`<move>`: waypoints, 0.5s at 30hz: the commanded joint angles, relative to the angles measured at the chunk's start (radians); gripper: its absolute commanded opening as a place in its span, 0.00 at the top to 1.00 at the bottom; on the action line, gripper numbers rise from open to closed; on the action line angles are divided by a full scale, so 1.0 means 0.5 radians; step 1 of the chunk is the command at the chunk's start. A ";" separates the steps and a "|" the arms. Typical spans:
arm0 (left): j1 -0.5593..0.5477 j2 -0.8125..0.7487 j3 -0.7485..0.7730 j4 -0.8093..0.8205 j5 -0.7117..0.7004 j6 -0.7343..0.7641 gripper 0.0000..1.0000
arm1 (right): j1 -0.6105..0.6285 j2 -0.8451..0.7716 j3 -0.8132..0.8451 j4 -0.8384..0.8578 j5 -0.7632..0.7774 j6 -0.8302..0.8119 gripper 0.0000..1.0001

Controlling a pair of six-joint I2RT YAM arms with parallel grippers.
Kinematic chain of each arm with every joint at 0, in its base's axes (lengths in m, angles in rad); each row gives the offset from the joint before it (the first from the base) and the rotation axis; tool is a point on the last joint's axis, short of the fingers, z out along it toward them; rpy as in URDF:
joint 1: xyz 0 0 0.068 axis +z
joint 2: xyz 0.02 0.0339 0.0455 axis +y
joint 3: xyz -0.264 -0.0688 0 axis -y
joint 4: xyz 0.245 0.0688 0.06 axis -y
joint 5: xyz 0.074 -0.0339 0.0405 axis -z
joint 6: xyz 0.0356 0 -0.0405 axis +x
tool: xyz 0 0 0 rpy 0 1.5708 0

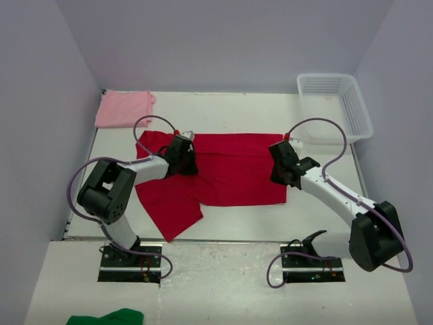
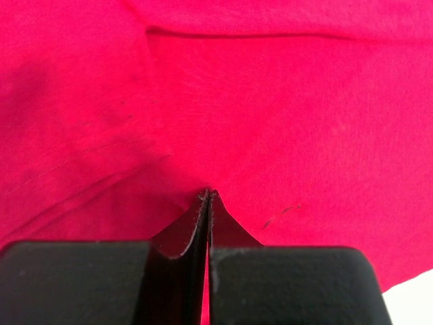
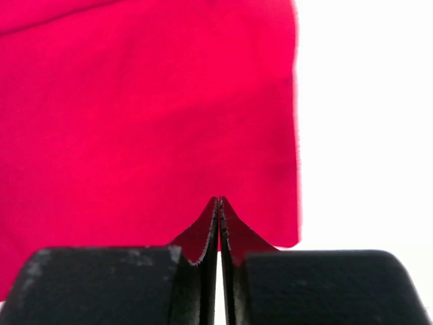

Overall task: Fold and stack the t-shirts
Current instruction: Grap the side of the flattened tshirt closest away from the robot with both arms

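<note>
The red t-shirt lies spread flat across the middle of the white table, one sleeve pointing toward the near left. The pink t-shirt sits folded at the far left corner. My left gripper is shut, its tips down on the red t-shirt near its left side, with creases running to them. My right gripper is shut too, tips above the red t-shirt by its right edge. No cloth shows between either pair of fingers.
A white mesh basket stands at the far right corner. A green cloth lies on the near floor by the left arm's base. Grey walls close in the table on three sides.
</note>
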 commanded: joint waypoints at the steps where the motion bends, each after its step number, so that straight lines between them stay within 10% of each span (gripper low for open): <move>1: 0.147 -0.075 -0.158 -0.105 -0.061 -0.019 1.00 | -0.042 -0.178 -0.098 0.075 0.009 0.102 0.96; 5: 0.245 -0.130 -0.183 -0.130 -0.101 0.021 1.00 | -0.085 -0.218 -0.160 0.140 -0.212 0.084 0.57; 15: 0.310 -0.136 -0.112 -0.130 -0.095 0.049 1.00 | -0.088 -0.304 -0.405 0.305 -0.568 0.145 0.52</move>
